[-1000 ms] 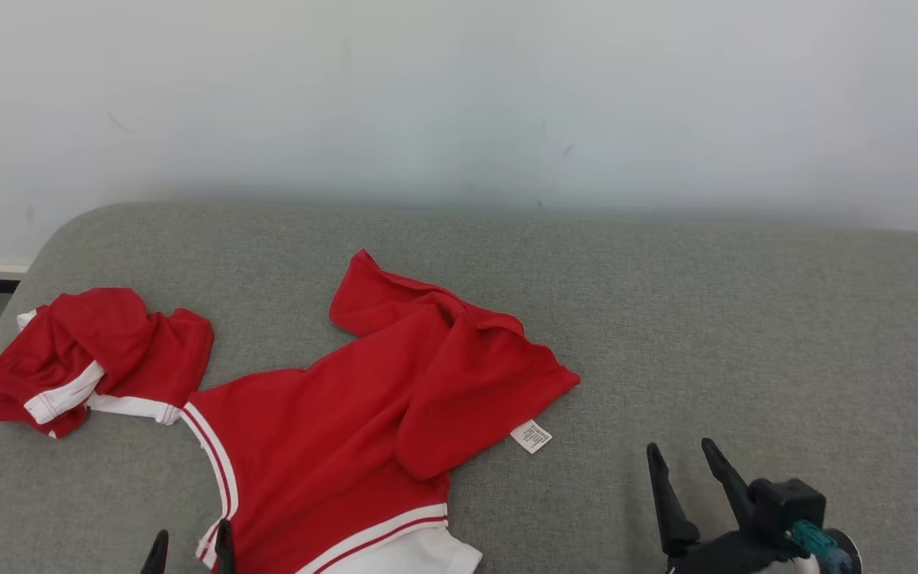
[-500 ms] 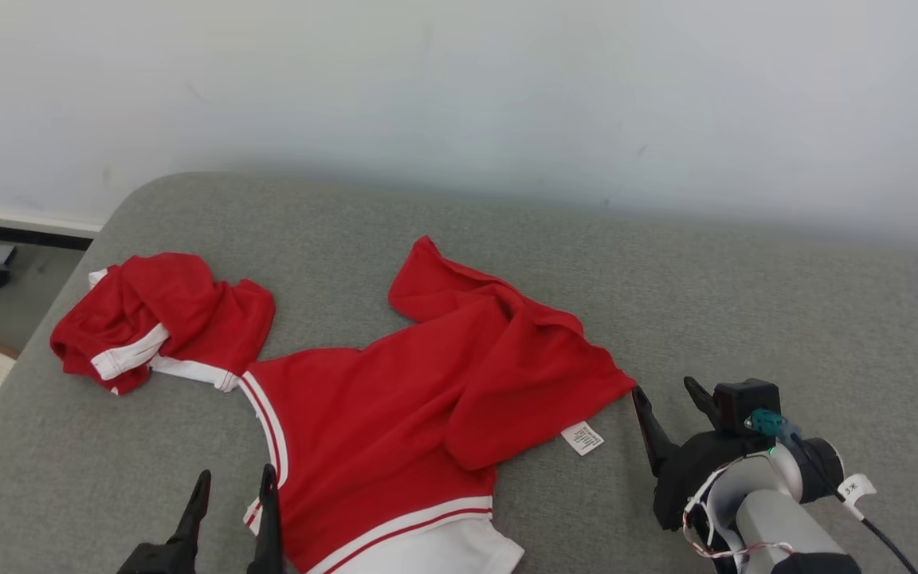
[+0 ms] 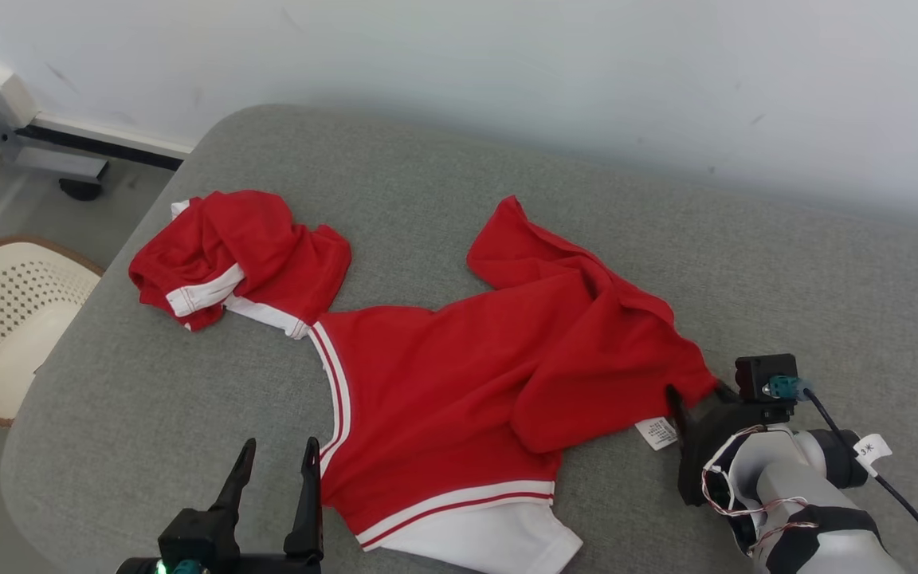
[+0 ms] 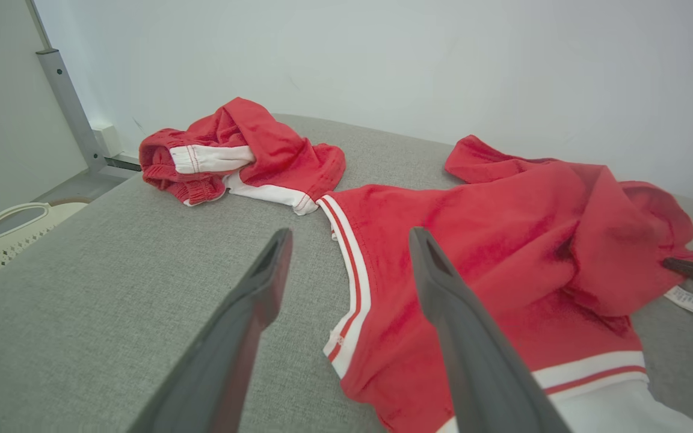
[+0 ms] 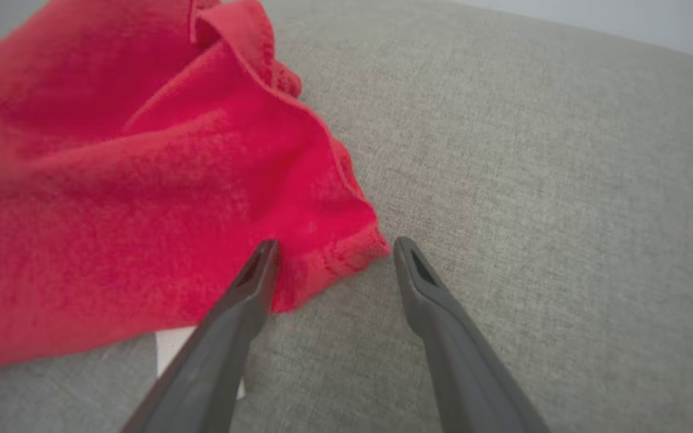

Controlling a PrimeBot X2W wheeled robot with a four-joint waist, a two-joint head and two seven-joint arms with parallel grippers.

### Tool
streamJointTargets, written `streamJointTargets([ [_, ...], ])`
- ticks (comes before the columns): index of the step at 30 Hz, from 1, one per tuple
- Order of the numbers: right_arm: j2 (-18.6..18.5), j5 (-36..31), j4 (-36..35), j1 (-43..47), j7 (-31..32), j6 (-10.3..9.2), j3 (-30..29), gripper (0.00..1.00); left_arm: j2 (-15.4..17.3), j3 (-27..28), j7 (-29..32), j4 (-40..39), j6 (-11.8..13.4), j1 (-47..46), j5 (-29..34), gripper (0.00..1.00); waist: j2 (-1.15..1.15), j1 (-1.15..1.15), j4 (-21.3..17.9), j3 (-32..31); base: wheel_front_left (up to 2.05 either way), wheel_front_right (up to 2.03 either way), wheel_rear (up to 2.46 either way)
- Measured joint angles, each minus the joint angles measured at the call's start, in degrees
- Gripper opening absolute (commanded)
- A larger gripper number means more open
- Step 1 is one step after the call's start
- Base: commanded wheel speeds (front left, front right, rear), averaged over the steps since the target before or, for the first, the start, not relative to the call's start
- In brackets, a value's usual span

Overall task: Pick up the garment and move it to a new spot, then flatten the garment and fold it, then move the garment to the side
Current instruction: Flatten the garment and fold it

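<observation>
Soft, light, limp garment: my right pincer, spread and empty, brackets its corner, the likeliest hold; my left pincer, likewise spread, faces the striped edge.

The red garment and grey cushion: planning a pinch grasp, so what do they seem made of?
Red garment: soft matte knit, perhaps cotton; limp folds, fine fuzzy texture. Grey cushion: matte woven upholstery fabric; speckled weave shows.
</observation>
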Motion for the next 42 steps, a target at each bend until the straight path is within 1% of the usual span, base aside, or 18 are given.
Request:
streamJointTargets([
  [1, 0.1, 0.3, 0.4, 0.0, -0.1, 0.0, 0.0, 0.28, -0.1, -0.1, -0.1, 0.5, -0.1, -0.1, 0.0, 1.0, 0.0, 0.0, 0.4, 0.3, 0.0, 0.0, 0.0],
  [2, 0.1, 0.9, 0.5, -0.4, -0.5, 0.0, 0.0, 0.04, -0.3, -0.1, -0.2, 0.9, -0.1, -0.3, 0.0, 1.0, 0.0, 0.0, 0.8, 0.6, 0.0, 0.0, 0.0],
  [3, 0.1, 1.5, 0.6, -1.1, -1.7, 0.0, 0.1, 0.0, -0.6, 0.1, -0.4, 1.5, -0.2, -0.7, 0.0, 1.0, 0.0, 0.0, 1.2, 1.0, 0.0, 0.0, 0.0],
  [5, -0.2, 1.9, 0.8, -1.2, -3.3, 0.01, 0.1, 0.0, -0.7, 0.3, -0.7, 2.2, -0.2, -0.7, -0.1, 1.0, 0.0, 0.0, 1.1, 1.1, 0.0, 0.0, 0.0],
  [8, -1.7, 2.9, 0.6, -1.7, -5.7, 0.01, -0.5, 0.0, -0.8, 0.6, -0.9, 3.0, -0.4, -0.6, -0.2, 1.0, 0.0, 0.0, 0.6, 0.7, 0.0, 0.0, 0.0],
  [13, -4.9, 4.5, -2.0, -0.9, -7.2, 0.01, -1.6, 0.0, -0.9, 1.1, -1.2, 3.8, -0.5, 0.5, -0.6, 1.0, 0.0, 0.0, -1.8, -0.5, 0.0, 0.0, 0.0],
  [19, -9.0, 6.0, -7.4, 3.5, -7.5, 0.04, -3.4, 0.0, -1.4, 1.4, -1.4, 4.9, -0.6, 1.9, -0.9, 1.0, 0.0, 0.0, -5.9, -1.7, 0.0, 0.0, 0.0],
  [25, -10.8, 7.5, -10.6, 10.2, -7.4, 0.08, -5.6, 0.0, -1.7, 1.8, -1.5, 5.7, -0.7, 3.0, -1.0, 1.0, 0.0, -0.01, -9.8, -2.8, 0.0, 0.0, 0.0],
  [28, -10.7, 9.8, -13.1, 13.7, -5.0, 0.08, -6.4, 0.0, -1.9, 2.1, -1.5, 6.1, -0.8, 3.1, -1.0, 1.0, 0.0, -0.01, -11.4, -3.5, 0.0, 0.0, 0.0],
  [32, -11.0, 10.6, -17.4, 19.0, -1.8, 0.08, -7.8, 0.0, -2.2, 2.2, -1.5, 6.3, -0.9, 3.8, -0.9, 1.0, 0.0, -0.01, -12.8, -4.4, 0.0, 0.0, 0.0],
  [34, -11.5, 10.4, -18.4, 20.3, -1.3, 0.09, -8.6, 0.0, -2.4, 2.2, -1.5, 6.3, -0.9, 3.9, -0.9, 1.0, 0.0, -0.01, -13.1, -4.6, 0.0, 0.0, 0.0],
  [36, -12.6, 9.4, -20.3, 22.7, -0.3, 0.08, -10.7, 0.0, -2.5, 2.1, -1.5, 6.4, -1.0, 4.0, -0.8, 1.0, 0.0, -0.01, -13.3, -5.1, 0.0, 0.0, 0.0],
  [38, -12.9, 8.5, -22.8, 24.7, 1.1, 0.08, -12.7, 0.0, -2.5, 2.1, -1.6, 6.6, -1.2, 4.0, -0.8, 1.0, -0.01, -0.01, -13.4, -5.3, 0.0, 0.0, 0.0],
  [42, -10.2, 7.8, -29.5, 27.6, 5.1, 0.08, -14.7, 0.0, -2.5, 2.3, -1.6, 7.0, -1.6, 4.1, -0.8, 1.0, 0.0, -0.01, -13.2, -5.7, 0.0, 0.0, 0.0],
])
